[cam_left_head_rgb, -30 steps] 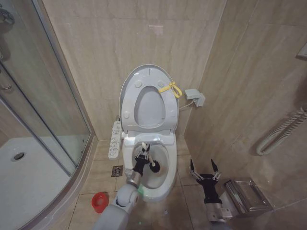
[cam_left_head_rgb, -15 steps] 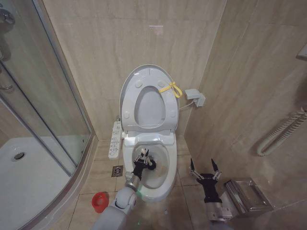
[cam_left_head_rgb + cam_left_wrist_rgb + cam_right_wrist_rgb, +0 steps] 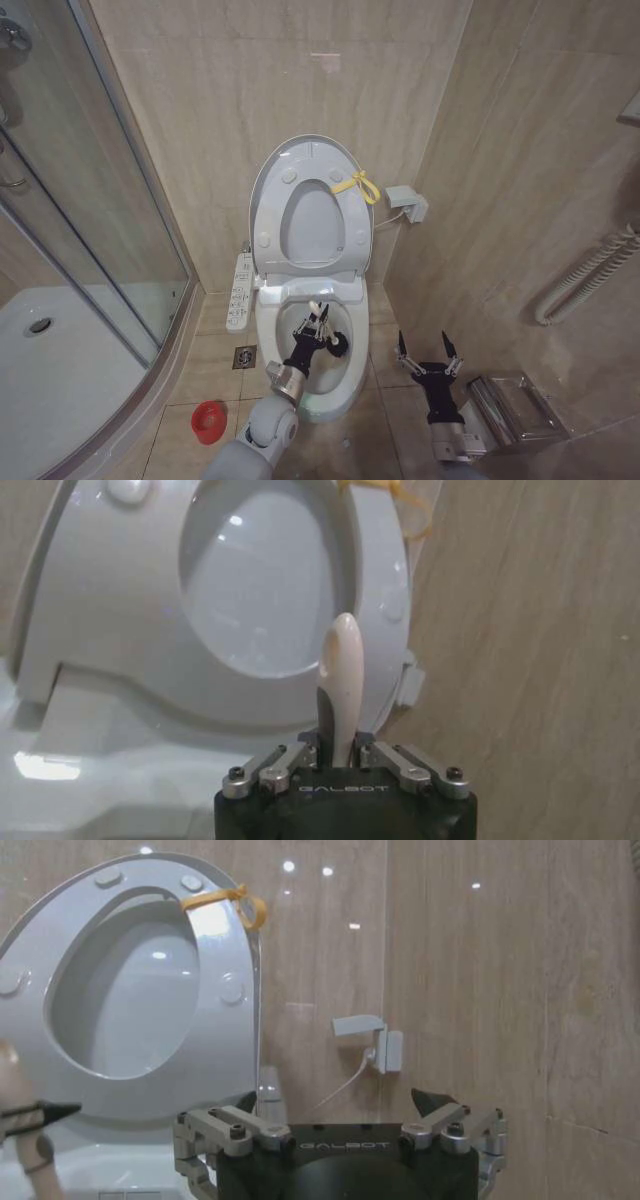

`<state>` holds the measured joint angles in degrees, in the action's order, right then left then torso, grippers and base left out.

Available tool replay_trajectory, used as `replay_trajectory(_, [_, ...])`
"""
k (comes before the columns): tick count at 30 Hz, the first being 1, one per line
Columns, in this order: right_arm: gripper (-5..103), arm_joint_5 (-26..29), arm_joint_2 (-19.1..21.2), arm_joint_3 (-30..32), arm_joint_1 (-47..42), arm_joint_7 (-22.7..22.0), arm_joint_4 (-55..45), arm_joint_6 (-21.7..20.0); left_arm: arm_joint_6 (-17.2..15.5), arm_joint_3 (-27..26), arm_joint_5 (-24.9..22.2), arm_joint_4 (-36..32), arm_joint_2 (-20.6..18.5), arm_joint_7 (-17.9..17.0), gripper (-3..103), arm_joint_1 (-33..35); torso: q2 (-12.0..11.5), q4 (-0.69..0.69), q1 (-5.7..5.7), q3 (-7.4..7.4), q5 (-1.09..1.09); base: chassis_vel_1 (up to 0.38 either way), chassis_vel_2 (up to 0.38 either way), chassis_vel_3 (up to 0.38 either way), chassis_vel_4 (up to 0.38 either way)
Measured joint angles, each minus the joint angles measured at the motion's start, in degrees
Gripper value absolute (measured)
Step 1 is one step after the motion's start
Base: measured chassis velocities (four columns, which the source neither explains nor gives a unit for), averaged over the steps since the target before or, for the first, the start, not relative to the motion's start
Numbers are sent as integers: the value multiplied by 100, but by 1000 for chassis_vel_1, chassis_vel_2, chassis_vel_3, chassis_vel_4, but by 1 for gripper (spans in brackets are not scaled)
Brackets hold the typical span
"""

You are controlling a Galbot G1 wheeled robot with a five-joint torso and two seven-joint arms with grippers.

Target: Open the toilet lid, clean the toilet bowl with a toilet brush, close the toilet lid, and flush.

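While the toilet lid is standing open, the left gripper, clamped on the toilet brush, is scrubbing the toilet bowl beneath it; the lid likely needs closing afterwards.

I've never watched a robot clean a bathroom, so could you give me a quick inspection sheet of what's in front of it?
Surface: beige tiled floor, beige tiled walls.
Job's things: toilet lid raised against the wall with the seat ring, yellow cord loop at its edge; toilet bowl open; toilet brush inside the bowl, black head low.
Clutter: red brush holder on the floor left of the bowl.
Grippers: left gripper over the bowl, shut on the brush handle; right gripper open, idle beside the bowl.
Cables: white cord from a wall box.
Surroundings: glass shower enclosure on the left, metal toilet-paper holder on the right.
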<state>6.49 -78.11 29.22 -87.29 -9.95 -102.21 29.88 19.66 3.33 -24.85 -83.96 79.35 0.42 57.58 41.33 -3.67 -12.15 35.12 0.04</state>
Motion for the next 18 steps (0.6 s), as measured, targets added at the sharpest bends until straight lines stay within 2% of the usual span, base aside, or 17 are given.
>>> replay_trajectory(2, [100,0,-5,-4,2,0,5,0,4,-5,13,91,10,0,19,-2,0,0,0,0,0,0,0,0,0])
replay_trajectory(5, [100,-2,-52,-37,40,2,43,0,61,-61,113,715,92,-7,19,-100,0,0,0,0,0,0,0,0,0])
replay_trajectory(10, [100,-32,-106,-58,63,5,69,-2,84,-96,137,999,120,-2,19,-212,0,-1,0,0,0,0,0,0,0])
replay_trajectory(13, [100,-51,-138,-62,65,7,73,-5,78,-97,143,1024,73,0,19,-249,0,-2,0,0,-1,0,0,0,0])
replay_trajectory(18, [100,-90,-190,-52,49,8,75,-7,49,-94,-93,548,-63,40,19,-184,-2,-2,-1,2,-2,0,0,0,0])
